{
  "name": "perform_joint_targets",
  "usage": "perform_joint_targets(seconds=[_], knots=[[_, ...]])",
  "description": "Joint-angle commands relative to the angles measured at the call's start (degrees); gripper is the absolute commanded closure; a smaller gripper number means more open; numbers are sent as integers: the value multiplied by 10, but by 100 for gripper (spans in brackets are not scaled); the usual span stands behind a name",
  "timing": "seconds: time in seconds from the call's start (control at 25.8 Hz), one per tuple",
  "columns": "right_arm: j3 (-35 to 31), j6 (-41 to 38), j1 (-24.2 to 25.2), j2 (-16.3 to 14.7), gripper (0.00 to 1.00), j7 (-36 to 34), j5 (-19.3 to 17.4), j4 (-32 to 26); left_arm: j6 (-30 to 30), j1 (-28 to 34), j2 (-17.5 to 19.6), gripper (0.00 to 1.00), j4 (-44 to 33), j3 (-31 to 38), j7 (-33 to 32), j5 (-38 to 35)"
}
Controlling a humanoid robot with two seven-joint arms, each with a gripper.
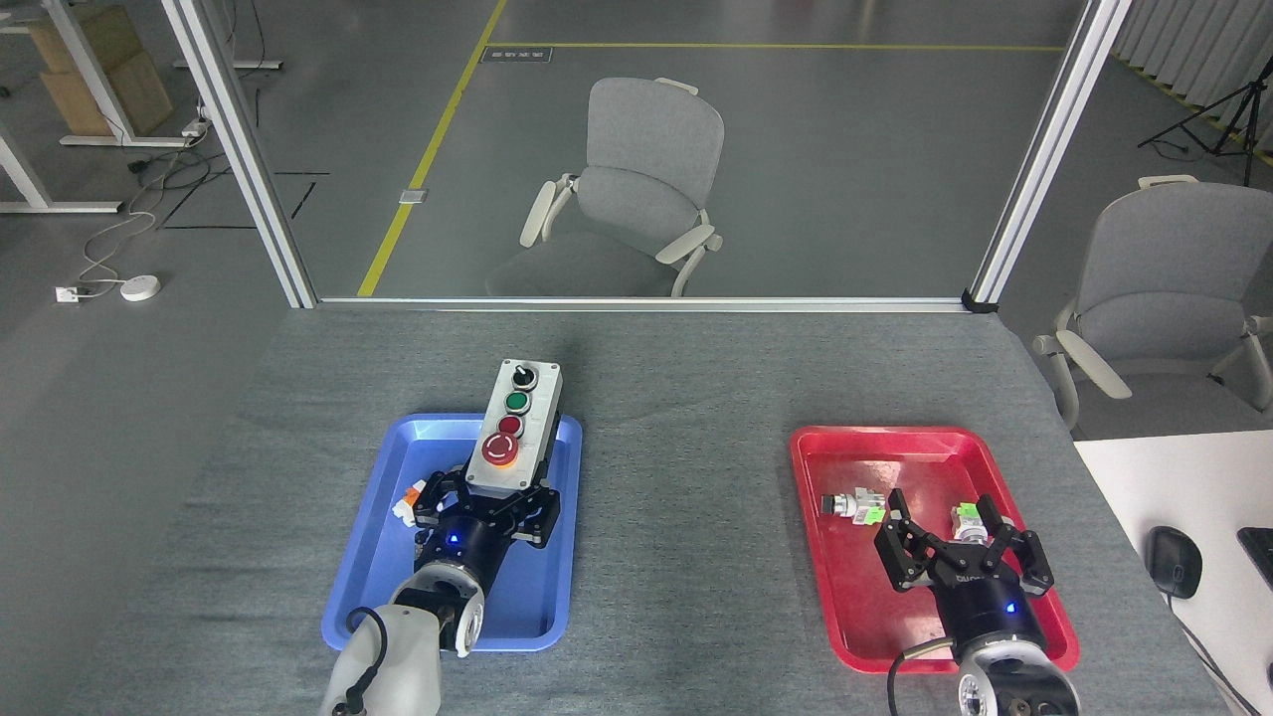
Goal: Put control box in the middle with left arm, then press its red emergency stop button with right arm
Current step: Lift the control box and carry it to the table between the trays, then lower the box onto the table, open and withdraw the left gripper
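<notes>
Control box (512, 426) is gripped at its near end by left tool (484, 500), over blue tray's (373, 587) far edge. Right tool (963, 545) is held spread wide, empty, above red tray (845, 597).

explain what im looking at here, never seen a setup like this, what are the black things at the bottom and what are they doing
This one picture is taken from a robot's own head, looking down at a grey table. The two black things are the claws at the ends of its arms. The left claw is shut on a long grey control box with a row of buttons, the biggest a red emergency stop button. The box sits over a blue tray, its far end past the tray's rim. A small loose button part lies in that tray. The right claw hangs open over a red tray that holds two more small parts. Behind the table stand office chairs.
</notes>
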Motion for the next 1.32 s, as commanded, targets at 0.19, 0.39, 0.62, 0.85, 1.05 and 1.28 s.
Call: perform_joint_targets(seconds=[0.19, 0.39, 0.62, 0.85, 1.05, 1.28], knots=[[0, 8, 4, -2, 2, 0, 0, 3, 4, 19, -72, 100, -48, -53, -5, -13], [0, 5, 5, -3, 2, -1, 0, 4, 57, 12, -97, 100, -15, -149, -5, -15], [0, -11, 15, 1, 2, 0, -1, 5, 92, -2, -99, 100, 30, -232, -8, -9], [1, -57, 26, 3, 2, -2, -3, 17, 87, -17, -100, 100, 72, -242, -28, -3], [-4, -75, 42, -2, 2, -4, -6, 19, 64, -24, -99, 93, 85, -242, -53, 0], [-6, -83, 43, -4, 2, -53, -7, 42, 63, -24, -99, 46, 76, -242, -101, 8]])
